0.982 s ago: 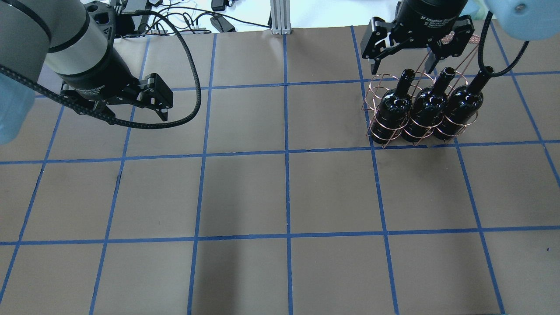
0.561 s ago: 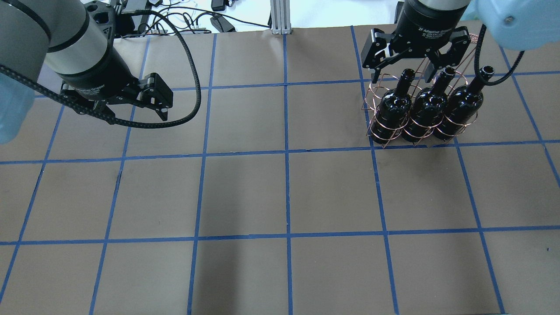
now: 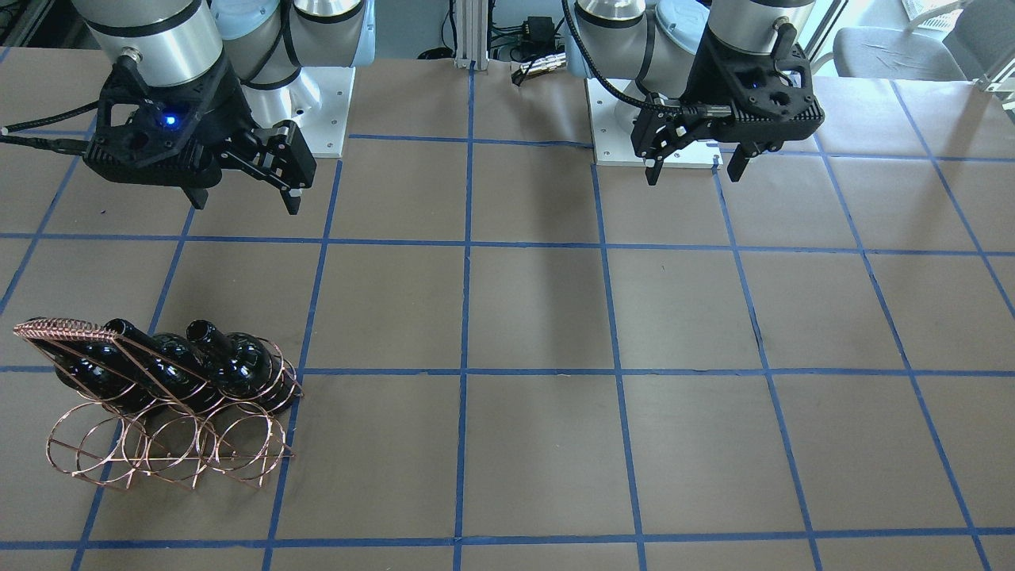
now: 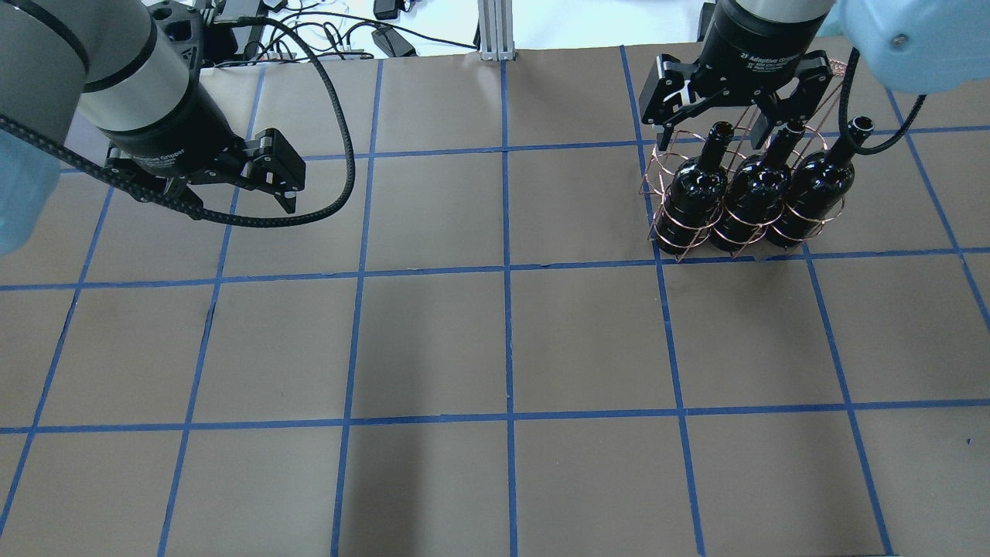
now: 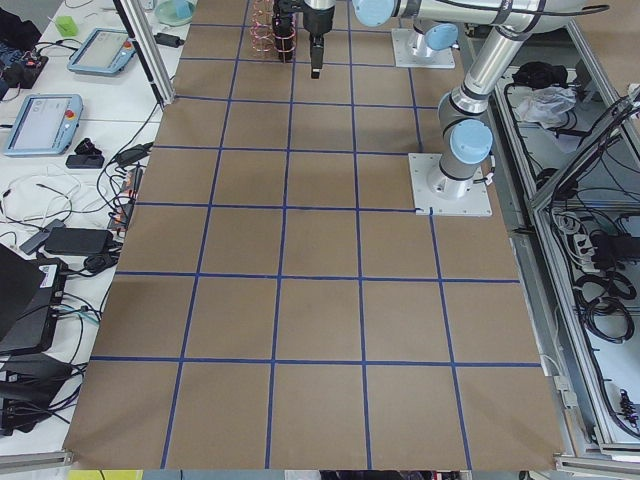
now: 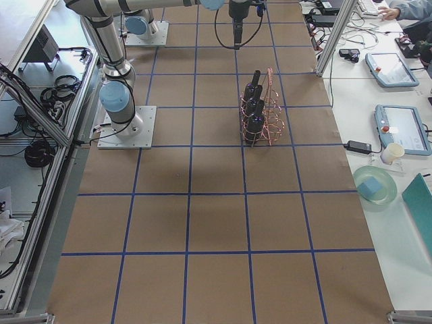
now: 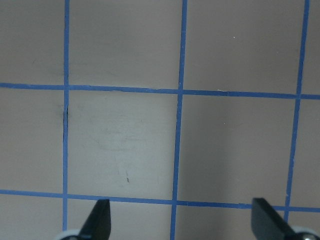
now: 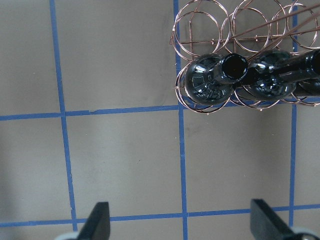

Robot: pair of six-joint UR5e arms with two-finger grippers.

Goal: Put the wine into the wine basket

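Three glossy black wine bottles (image 4: pixel 754 193) stand side by side in the row of the copper wire basket (image 4: pixel 663 166) nearer the robot; its other row of rings (image 3: pixel 158 452) is empty. The bottles (image 3: pixel 238 369) lean under the woven handle (image 3: pixel 55 327). My right gripper (image 4: pixel 723 124) is open and empty, raised above and clear of the bottles. In the right wrist view the basket (image 8: pixel 200 25) and the nearest bottle (image 8: pixel 210 82) lie beyond the open fingertips (image 8: pixel 100 220). My left gripper (image 4: pixel 278 174) is open and empty, far off over bare table.
The table (image 4: pixel 503 340) is brown paper with a blue tape grid. Cables and an aluminium post (image 4: pixel 495 31) sit at its far edge. In the right side view, tablets and a cup (image 6: pixel 390 154) lie on a side bench past the basket (image 6: pixel 266 108).
My right gripper has shifted slightly toward the robot's side over the bottle necks, still open. The bottles, basket and left arm have not moved.
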